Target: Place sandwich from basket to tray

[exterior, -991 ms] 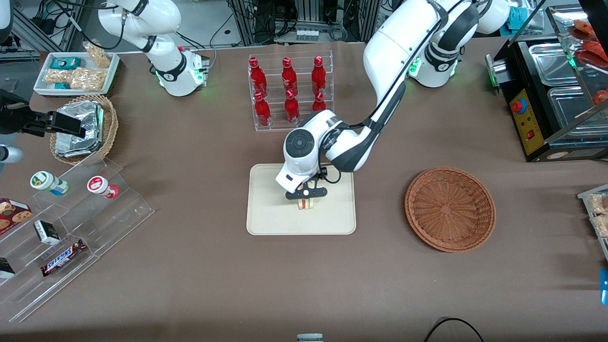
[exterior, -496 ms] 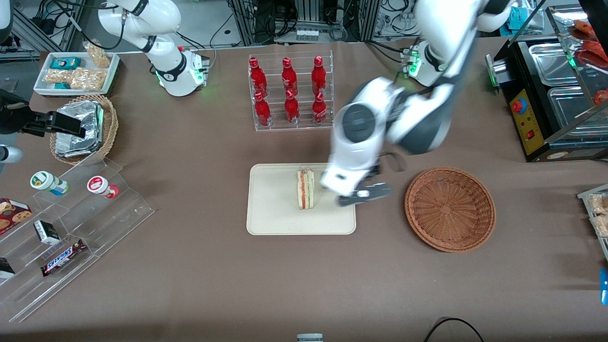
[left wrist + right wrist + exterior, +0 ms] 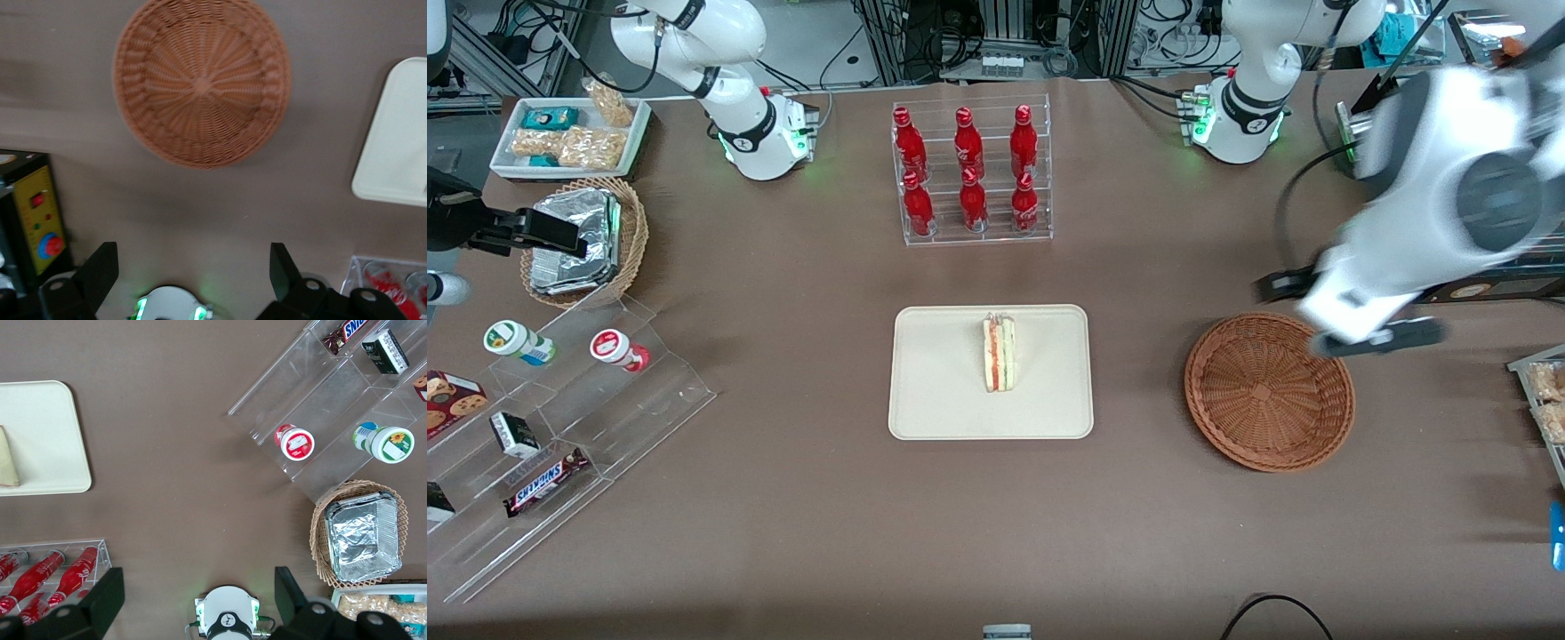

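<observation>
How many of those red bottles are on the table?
6, all standing in the clear acrylic rack: three red bottles in the row nearer the front camera, three in the row farther from it. None appear hidden.

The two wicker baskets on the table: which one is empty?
The shallow reddish-brown basket, under the open gripper, holds nothing. The deeper tan basket, toward the parked arm's end, holds foil packets.
</observation>
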`<state>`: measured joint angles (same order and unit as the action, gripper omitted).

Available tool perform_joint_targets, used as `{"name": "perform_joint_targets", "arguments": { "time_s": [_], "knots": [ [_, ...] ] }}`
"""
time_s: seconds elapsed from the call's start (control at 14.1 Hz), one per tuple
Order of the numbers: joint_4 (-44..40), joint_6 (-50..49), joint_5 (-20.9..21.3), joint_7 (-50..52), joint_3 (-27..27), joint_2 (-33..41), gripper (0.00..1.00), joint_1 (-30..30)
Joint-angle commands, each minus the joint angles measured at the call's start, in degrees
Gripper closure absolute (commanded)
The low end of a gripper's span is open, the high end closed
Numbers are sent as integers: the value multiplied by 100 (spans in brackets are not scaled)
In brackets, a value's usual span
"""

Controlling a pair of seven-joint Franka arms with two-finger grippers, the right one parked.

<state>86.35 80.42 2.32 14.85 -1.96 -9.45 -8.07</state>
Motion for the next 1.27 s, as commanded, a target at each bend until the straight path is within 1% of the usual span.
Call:
{"name": "perform_joint_targets", "arguments": {
  "time_s": [0.0,0.21,0.64,0.85,0.99,1.06,1.13,1.2],
  "knots": [
    [207,-429,5,-815,-94,496,0,559],
    [119,-658,23,-914,-85,576,0,613],
    [-320,-747,14,-861,-85,515,0,605],
    [-338,-773,-3,-853,-94,567,0,613],
    [-356,-1192,75,-817,-103,558,0,622],
    [-330,-1291,67,-835,-120,628,0,718],
    [-303,-1213,-20,-878,-312,716,0,1136],
    [-303,-1099,-91,-887,-670,743,0,1471]
  ]
}}
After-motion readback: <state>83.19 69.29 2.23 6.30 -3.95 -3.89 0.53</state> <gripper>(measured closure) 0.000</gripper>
